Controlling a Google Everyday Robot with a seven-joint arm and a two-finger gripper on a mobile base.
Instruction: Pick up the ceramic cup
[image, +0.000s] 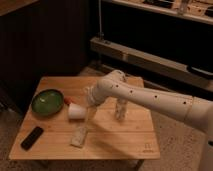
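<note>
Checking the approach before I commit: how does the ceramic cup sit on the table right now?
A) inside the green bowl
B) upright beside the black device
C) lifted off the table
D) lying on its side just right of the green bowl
D: the ceramic cup lies tipped on the wooden table, right of the green bowl, with the gripper beside it.

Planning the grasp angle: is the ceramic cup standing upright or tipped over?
Tipped: the ceramic cup lies on its side on the table, beside the green bowl. The gripper hovers just right of it.
</note>
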